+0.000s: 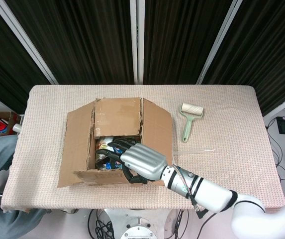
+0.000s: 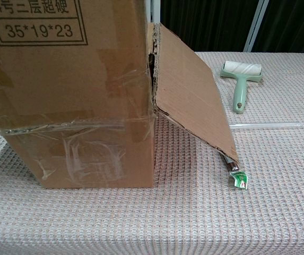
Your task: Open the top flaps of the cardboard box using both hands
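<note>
Over the cardboard box, the right hand grips the raised near flap, dark fingers hooked over its edge.

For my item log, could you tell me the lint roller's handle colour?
Pale green, clearest in the chest view: lint roller.

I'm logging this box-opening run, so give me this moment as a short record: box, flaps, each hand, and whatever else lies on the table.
box: cardboard box on the table, top open, packaged items visible inside
near flap: near flap raised upright, printed 35*19*23
side flaps: right flap and left flap folded outward
right hand: right hand over the near edge, fingers curled at the near flap
left hand: not visible
other items: lint roller, clear rod
</note>
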Controlling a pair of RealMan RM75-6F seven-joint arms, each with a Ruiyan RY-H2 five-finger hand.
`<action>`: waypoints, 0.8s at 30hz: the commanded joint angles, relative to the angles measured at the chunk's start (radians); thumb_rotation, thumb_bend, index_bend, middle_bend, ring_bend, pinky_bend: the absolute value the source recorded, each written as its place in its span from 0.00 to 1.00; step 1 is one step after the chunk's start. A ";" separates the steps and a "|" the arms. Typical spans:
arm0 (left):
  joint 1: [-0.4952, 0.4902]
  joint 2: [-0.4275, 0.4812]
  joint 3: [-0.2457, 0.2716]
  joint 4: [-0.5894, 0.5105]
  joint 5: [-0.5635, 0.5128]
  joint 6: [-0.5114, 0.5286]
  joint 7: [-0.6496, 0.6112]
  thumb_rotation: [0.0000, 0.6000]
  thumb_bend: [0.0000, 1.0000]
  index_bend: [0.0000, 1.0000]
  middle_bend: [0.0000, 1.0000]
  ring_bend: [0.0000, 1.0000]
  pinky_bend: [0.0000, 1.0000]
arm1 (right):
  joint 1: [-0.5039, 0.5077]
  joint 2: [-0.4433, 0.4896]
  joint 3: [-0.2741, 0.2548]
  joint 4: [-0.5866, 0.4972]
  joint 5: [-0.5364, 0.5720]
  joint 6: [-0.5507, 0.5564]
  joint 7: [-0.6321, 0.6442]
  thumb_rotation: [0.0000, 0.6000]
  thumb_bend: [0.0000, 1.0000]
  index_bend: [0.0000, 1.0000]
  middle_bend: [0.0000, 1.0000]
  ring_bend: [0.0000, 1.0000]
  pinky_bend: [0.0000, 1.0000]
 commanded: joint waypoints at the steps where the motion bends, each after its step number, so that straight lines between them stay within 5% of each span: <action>1: 0.000 0.010 0.002 -0.022 0.005 0.004 0.014 1.00 0.01 0.03 0.05 0.09 0.21 | -0.092 0.051 0.054 -0.028 -0.152 -0.096 0.144 1.00 0.93 0.00 0.35 0.00 0.00; 8: -0.004 0.013 0.008 -0.052 0.013 0.006 0.041 1.00 0.01 0.03 0.05 0.09 0.21 | -0.215 0.070 0.175 -0.028 -0.397 -0.331 0.417 1.00 0.93 0.00 0.35 0.00 0.00; 12: -0.006 0.018 0.006 -0.064 0.018 0.013 0.051 1.00 0.01 0.03 0.05 0.09 0.21 | -0.289 0.062 0.220 -0.028 -0.529 -0.337 0.480 1.00 0.93 0.00 0.36 0.00 0.00; 17: -0.018 0.035 -0.007 -0.088 0.023 0.020 0.061 1.00 0.00 0.03 0.05 0.09 0.21 | -0.426 0.103 0.207 -0.028 -0.725 -0.149 0.484 1.00 0.93 0.00 0.33 0.00 0.00; 20: -0.043 0.055 -0.022 -0.126 0.045 0.025 0.079 1.00 0.00 0.03 0.05 0.09 0.21 | -0.555 0.153 0.168 -0.028 -0.795 0.040 0.364 1.00 0.91 0.00 0.26 0.00 0.00; 24: -0.108 0.079 -0.054 -0.232 0.106 0.022 0.128 1.00 0.00 0.03 0.05 0.09 0.21 | -0.732 0.150 0.109 0.031 -0.762 0.339 0.041 1.00 0.72 0.00 0.04 0.00 0.00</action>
